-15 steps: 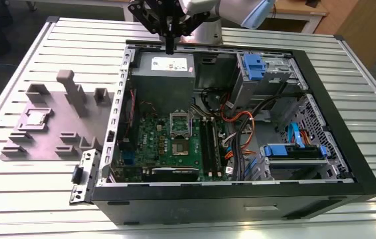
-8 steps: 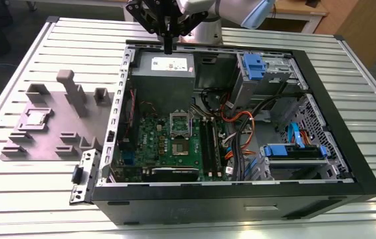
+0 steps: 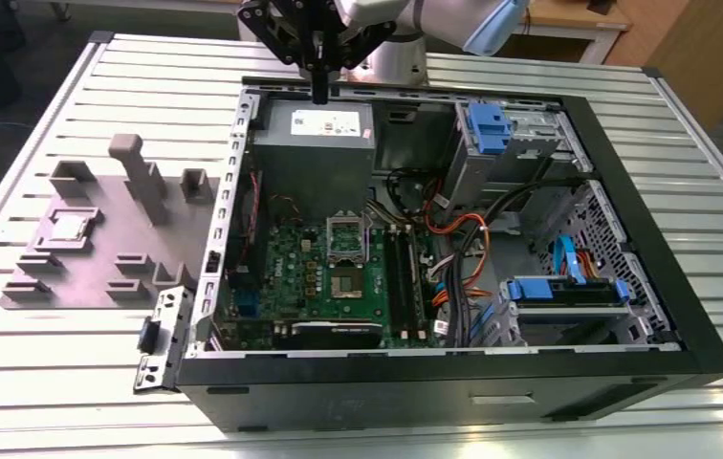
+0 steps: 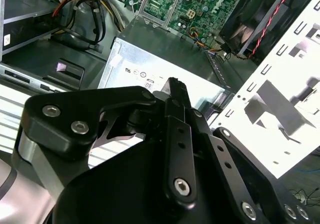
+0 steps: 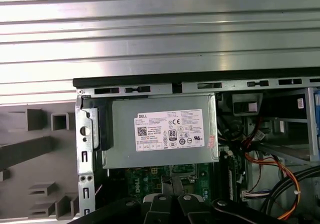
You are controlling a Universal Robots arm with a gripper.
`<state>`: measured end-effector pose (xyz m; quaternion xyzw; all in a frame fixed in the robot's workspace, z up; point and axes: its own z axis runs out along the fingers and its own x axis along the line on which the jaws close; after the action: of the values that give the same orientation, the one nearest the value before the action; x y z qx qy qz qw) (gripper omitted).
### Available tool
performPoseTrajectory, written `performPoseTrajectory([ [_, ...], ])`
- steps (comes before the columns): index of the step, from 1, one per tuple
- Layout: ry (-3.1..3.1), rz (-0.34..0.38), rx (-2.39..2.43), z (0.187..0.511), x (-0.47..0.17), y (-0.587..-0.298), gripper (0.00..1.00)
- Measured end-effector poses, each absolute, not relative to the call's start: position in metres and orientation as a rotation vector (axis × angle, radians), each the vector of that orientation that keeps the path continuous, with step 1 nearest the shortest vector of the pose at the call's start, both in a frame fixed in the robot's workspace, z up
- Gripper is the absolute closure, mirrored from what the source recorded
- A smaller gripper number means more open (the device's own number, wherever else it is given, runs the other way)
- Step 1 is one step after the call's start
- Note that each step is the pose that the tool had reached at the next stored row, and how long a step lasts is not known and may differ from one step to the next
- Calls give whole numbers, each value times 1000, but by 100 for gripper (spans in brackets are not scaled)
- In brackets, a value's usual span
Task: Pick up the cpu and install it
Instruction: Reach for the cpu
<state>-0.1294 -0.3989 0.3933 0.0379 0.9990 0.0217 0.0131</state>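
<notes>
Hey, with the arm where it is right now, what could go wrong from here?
1. The tool hangs over the power supply, far from the cpu; lowering here would likely strike the supply.
2. The case wall stands between tool and cpu, so a low sideways move could catch it.
3. The cpu sits among upright blocks; the tool might clip one on approach.

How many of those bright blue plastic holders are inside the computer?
2. The far blue holder sits in the far corner of the case, on the exterior view's right. The near blue holder lies closer to the camera, also on the right. Others may be hidden.
</notes>
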Motion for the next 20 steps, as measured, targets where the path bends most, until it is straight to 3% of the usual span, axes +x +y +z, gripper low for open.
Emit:
performPoseTrajectory([
  [20, 3113, 68, 118, 393, -133, -399, 89],
])
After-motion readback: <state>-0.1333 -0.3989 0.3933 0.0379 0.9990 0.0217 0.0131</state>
